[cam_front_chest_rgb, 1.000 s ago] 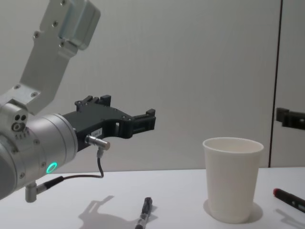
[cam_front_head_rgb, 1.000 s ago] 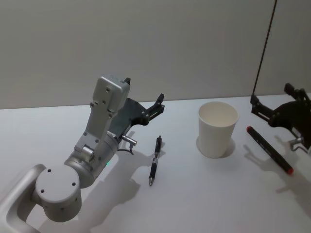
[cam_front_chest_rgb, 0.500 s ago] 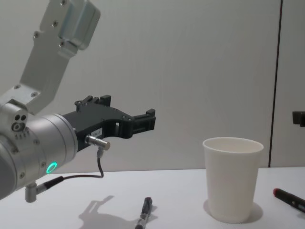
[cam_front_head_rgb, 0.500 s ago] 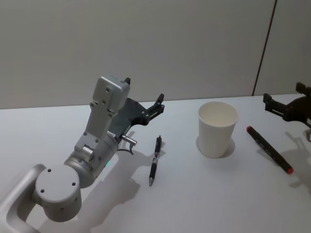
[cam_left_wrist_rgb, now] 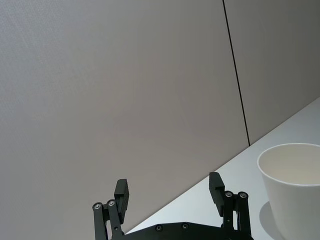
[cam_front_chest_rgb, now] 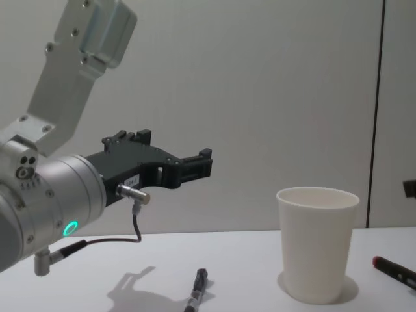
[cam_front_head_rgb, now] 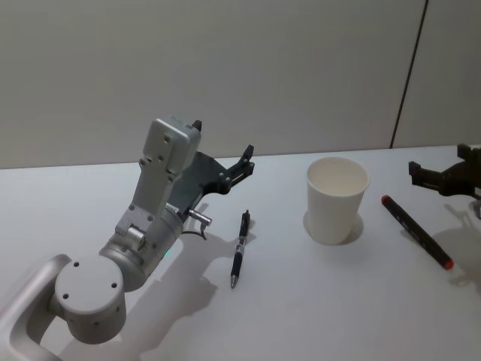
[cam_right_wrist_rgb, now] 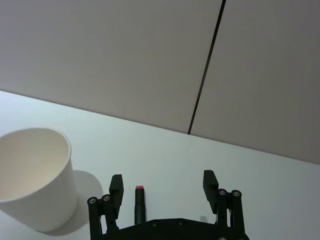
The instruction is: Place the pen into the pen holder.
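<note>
The pen holder, a white paper cup (cam_front_head_rgb: 337,199) (cam_front_chest_rgb: 317,247), stands upright on the white table. Left of it lies a slim black pen (cam_front_head_rgb: 239,248) (cam_front_chest_rgb: 197,296). To the cup's right lies a second black pen with red ends (cam_front_head_rgb: 417,232) (cam_front_chest_rgb: 395,270). My left gripper (cam_front_head_rgb: 222,137) (cam_front_chest_rgb: 175,146) (cam_left_wrist_rgb: 169,182) hangs open and empty above the table, behind the slim pen, pointing toward the cup (cam_left_wrist_rgb: 295,185). At the far right my right gripper (cam_front_head_rgb: 440,162) (cam_right_wrist_rgb: 162,179) is open and empty, above and just behind the red-ended pen (cam_right_wrist_rgb: 139,205), with the cup (cam_right_wrist_rgb: 32,175) off to one side.
The white table (cam_front_head_rgb: 316,301) ends at a plain grey wall with a dark vertical seam (cam_front_head_rgb: 409,71) at the right. My left arm's big grey joints (cam_front_head_rgb: 113,271) fill the near left corner.
My right gripper has moved to the right and down a little. The left arm, both pens and the cup have not moved.
</note>
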`<state>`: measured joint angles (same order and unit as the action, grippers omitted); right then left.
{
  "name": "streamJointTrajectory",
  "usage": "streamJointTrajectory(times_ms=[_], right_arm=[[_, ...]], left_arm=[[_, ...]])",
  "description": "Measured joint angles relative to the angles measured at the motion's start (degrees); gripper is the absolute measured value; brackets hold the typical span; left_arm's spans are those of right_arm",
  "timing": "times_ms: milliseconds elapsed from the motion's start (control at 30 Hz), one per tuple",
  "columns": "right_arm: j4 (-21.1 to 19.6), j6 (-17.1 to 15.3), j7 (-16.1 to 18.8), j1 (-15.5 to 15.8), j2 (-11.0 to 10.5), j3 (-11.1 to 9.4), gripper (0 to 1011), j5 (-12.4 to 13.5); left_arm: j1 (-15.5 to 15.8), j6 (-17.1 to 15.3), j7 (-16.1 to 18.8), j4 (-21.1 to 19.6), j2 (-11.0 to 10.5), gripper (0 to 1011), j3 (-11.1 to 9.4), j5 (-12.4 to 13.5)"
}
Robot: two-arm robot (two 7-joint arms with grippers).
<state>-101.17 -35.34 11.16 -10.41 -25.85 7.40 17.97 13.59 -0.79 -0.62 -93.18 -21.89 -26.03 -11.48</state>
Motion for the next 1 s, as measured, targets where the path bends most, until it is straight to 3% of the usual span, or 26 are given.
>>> streamJointTrajectory(times_ms=[400,1000], right_arm=[[3.3,-4.5,0.6,-2.5,1.1,0.9,1002,-1.3],[6.5,-6.6,1.1,-4.0,3.3,2.7,1001,-2.8]], left_arm=[[0.0,0.0,0.0,0.0,0.0,1001,0.0,0.0],[0.0,0.0,0.0,0.0,0.0,1001,0.0,0.0]])
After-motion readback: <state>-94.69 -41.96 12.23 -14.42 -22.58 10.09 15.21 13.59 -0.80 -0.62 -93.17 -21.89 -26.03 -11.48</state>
